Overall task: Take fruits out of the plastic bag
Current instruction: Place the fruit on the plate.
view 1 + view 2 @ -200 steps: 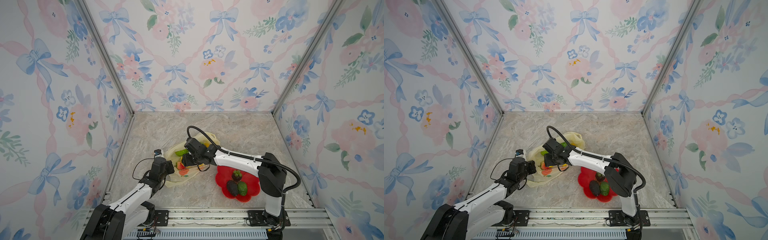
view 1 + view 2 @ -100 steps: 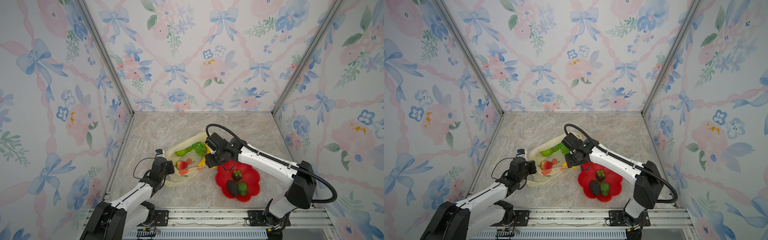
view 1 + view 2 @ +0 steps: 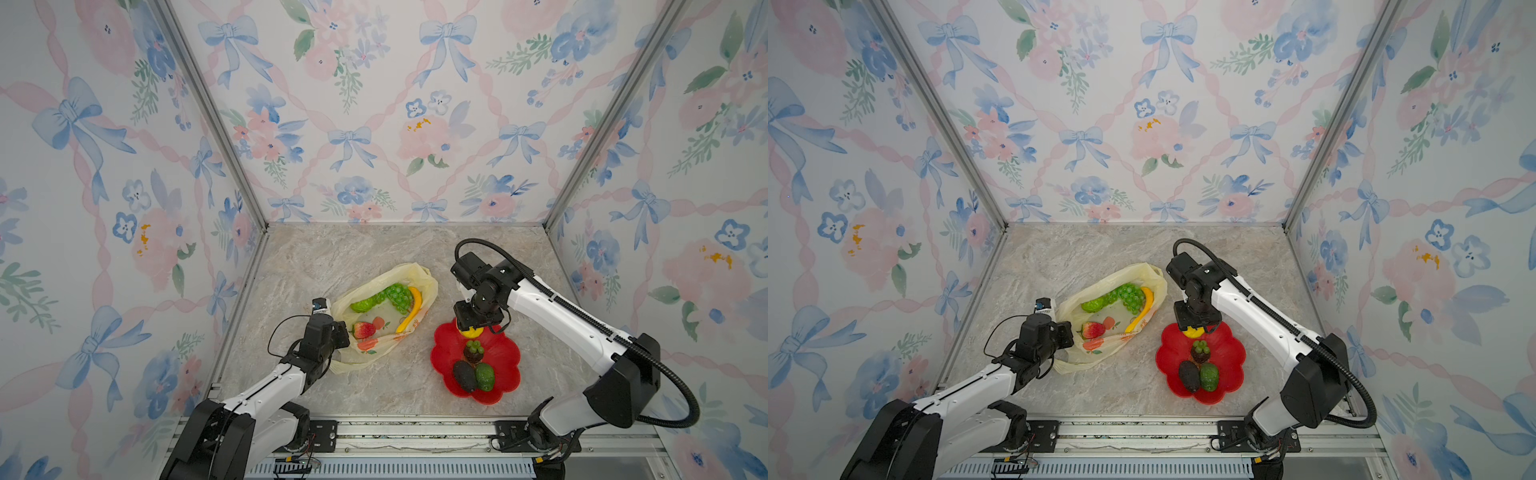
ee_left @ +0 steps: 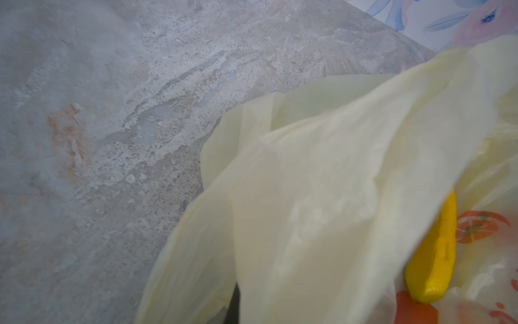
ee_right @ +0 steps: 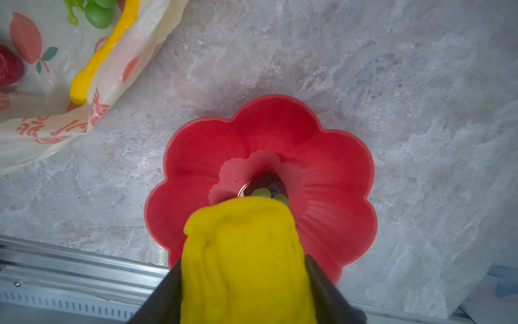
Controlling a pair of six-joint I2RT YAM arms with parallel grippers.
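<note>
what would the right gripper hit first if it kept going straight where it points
Probably the red plate: the right gripper, shut on the lemon, points down into it, so the lemon would touch first, near the dark green-topped fruit. Depth is unclear.

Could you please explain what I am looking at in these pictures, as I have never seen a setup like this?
These are two white robot arms mounted at the front of a marble table, each ending in a two-fingered claw. The two wide pictures come from one overhead camera with two eyes, so they look nearly alike. The two close pictures come from small cameras on the arms' wrists.

On the table lie a thin yellow bag and a red flower-shaped plate. The bag holds grapes, a banana, a strawberry and a green fruit. The plate carries three fruits, one of them an avocado.

The left claw is shut on the bag's edge, so its wrist view shows mostly bag. The right claw grips a lemon above the plate.
</note>
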